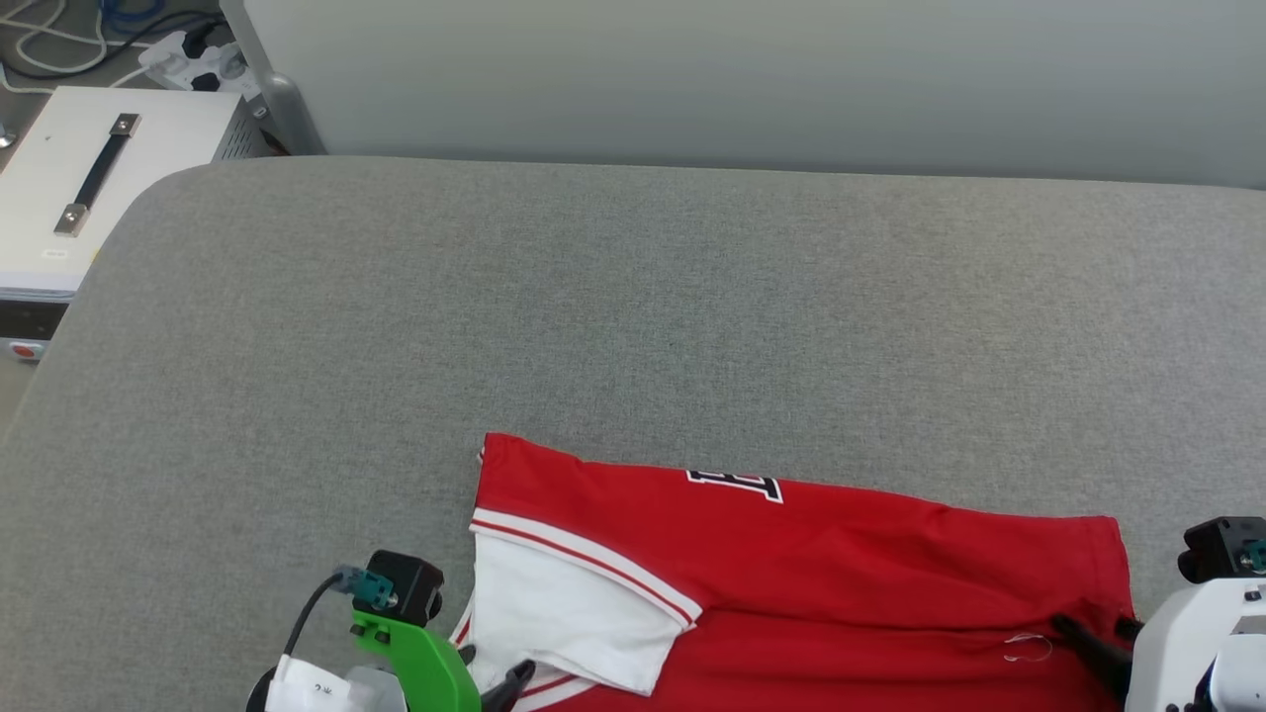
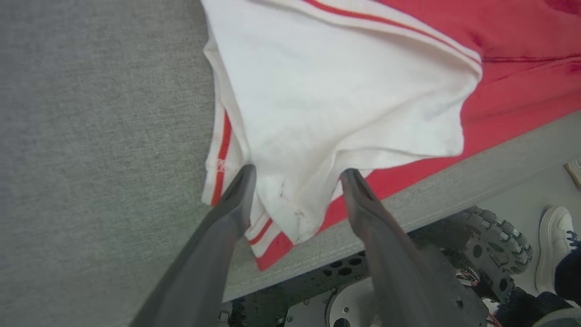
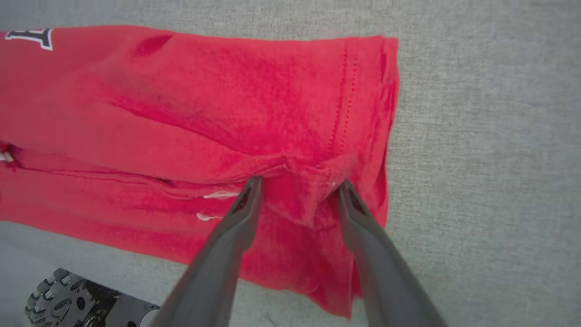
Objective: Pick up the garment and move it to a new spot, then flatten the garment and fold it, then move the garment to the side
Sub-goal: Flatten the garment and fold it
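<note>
The garment (image 1: 791, 574) is a red jersey with a white sleeve and striped trim. It lies folded lengthwise along the front edge of the grey padded surface (image 1: 633, 316). Part of its black lettering (image 1: 737, 483) shows on the upper fold. My left gripper (image 1: 493, 665) is open at the garment's left end. In the left wrist view its fingers stand apart on either side of the white sleeve (image 2: 336, 91), at the left gripper (image 2: 297, 175). My right gripper (image 1: 1093, 628) is open at the right end, over the hem. The right gripper (image 3: 298, 184) straddles a small bunch of the red garment (image 3: 204, 104).
A white box with a black handle (image 1: 89, 168) stands off the surface's far left corner, with a power strip and cables (image 1: 188, 54) behind it. A pale wall runs along the far side. Below the front edge are my wheeled base (image 2: 494, 231) and a person's white shoe (image 2: 553, 240).
</note>
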